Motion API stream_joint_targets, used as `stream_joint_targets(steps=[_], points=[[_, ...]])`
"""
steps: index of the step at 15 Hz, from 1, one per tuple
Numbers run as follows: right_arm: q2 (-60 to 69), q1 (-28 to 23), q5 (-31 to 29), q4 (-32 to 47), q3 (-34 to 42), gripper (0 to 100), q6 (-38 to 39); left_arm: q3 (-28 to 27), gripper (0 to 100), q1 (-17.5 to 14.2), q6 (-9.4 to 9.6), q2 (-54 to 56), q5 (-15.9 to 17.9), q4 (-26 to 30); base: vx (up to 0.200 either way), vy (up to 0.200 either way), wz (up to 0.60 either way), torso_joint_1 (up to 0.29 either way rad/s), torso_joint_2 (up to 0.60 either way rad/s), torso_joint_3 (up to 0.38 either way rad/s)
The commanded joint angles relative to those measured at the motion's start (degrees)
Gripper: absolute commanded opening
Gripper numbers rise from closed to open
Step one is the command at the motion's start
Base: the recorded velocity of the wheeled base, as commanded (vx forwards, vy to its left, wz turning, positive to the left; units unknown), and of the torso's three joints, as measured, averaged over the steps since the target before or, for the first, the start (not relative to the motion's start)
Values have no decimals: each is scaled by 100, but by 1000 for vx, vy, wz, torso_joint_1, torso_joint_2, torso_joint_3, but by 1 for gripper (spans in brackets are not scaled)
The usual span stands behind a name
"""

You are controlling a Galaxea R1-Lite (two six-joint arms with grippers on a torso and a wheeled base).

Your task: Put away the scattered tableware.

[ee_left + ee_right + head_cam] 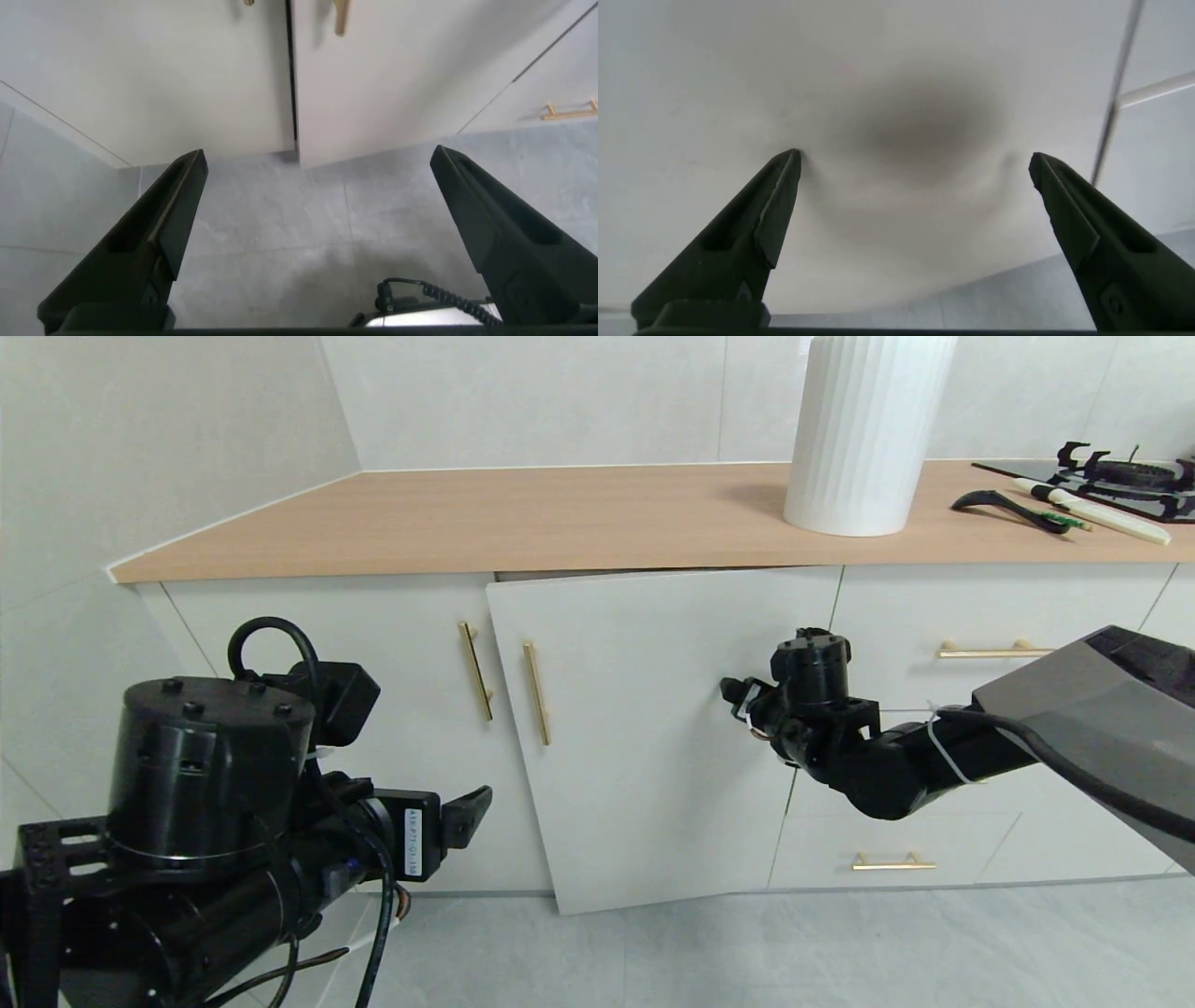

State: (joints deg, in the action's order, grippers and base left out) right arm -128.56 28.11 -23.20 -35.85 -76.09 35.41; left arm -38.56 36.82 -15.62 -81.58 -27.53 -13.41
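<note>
On the wooden countertop point(485, 523) at the far right lie a black spoon point(1008, 509) and a long white utensil point(1092, 511), with a thin green piece between them. Below, a white cabinet door point(653, 737) with a gold handle point(536, 693) stands slightly ajar. My right gripper point(738, 695) is open, its fingers point(771, 215) right at the door's face, near the edge away from the handle, holding nothing. My left gripper point(471, 807) hangs low at the left, open and empty point(318, 163), over the grey floor in front of the cabinets.
A tall white ribbed container point(864, 429) stands on the counter near the utensils. A black stove grate point(1130, 476) sits at the far right. A second door handle point(475, 670) and drawers with gold handles point(990, 651) flank the ajar door. Grey tile floor point(747, 943) lies below.
</note>
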Motion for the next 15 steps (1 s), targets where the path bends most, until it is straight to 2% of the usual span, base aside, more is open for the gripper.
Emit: stream_joint_targets(steps=[1,15], points=[[-2,-7,-9,-1,-11,100,1,6,100,1,-3,-7,2,-4,0,0,0,0,0,0],[-240,-201,-537,61,-406,100,-8,6,100,1,-3,-16,2,-4,0,0,0,0,0,0]])
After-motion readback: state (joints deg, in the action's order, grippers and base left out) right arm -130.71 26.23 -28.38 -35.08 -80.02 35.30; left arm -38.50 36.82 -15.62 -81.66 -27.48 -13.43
